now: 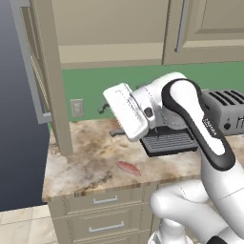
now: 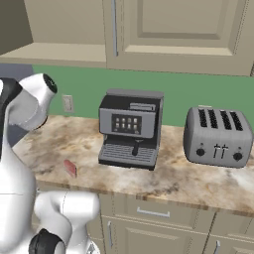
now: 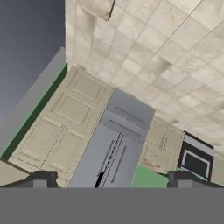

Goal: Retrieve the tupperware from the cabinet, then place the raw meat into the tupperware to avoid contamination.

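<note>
so, starting at the left, the cabinet (image 1: 102, 28) has its left door swung open, and the shelf behind it looks bare from the left base view; i can't pick out the tupperware anywhere. below, on the marble counter (image 1: 81, 159), the raw meat (image 1: 128, 167) lies flat near the front edge, untouched and apart from the coffee machine (image 2: 130, 130). further right stands the toaster (image 2: 216, 136). the gripper (image 3: 111, 181) has its fingers spread wide and holds nothing, its camera pointing off across the room. my read: the door is open, but fetching the container, setting it down and putting the meat in all remain
</note>
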Robot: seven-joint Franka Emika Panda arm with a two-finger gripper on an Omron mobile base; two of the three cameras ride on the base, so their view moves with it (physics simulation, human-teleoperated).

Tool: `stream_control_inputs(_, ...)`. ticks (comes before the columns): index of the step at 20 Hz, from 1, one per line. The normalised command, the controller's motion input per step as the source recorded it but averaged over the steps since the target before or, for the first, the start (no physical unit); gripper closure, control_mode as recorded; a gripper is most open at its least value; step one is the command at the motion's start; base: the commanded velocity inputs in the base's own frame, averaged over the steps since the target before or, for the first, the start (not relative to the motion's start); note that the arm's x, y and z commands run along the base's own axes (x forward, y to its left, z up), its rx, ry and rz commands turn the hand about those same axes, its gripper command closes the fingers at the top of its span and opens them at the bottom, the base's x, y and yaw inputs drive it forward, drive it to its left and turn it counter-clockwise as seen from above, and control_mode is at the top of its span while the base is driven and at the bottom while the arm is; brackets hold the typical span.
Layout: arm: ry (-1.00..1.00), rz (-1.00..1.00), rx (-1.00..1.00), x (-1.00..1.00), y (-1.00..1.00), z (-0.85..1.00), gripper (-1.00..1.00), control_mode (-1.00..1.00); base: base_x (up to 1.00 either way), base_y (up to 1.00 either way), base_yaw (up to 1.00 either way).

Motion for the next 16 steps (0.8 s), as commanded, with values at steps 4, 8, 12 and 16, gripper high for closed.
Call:
stream_control_inputs(4,-0.12,0.24,-0.40,0.09,-0.29,-0.35,-1.00,-1.00,0.00,0.00,0.00)
stream_control_inputs(8,0.00,0.13,-0.45,0.07,-0.22,-0.43,-1.00,-1.00,0.00,0.00,0.00)
stream_control_inputs(12,-0.04,0.14,-0.38,0.00,-0.31,-0.61,-1.00,-1.00,0.00,0.00,0.00)
stream_control_inputs(16,-0.15,0.21,-0.30,0.00,-0.51,-0.56,-1.00,-1.00,0.00,0.00,0.00)
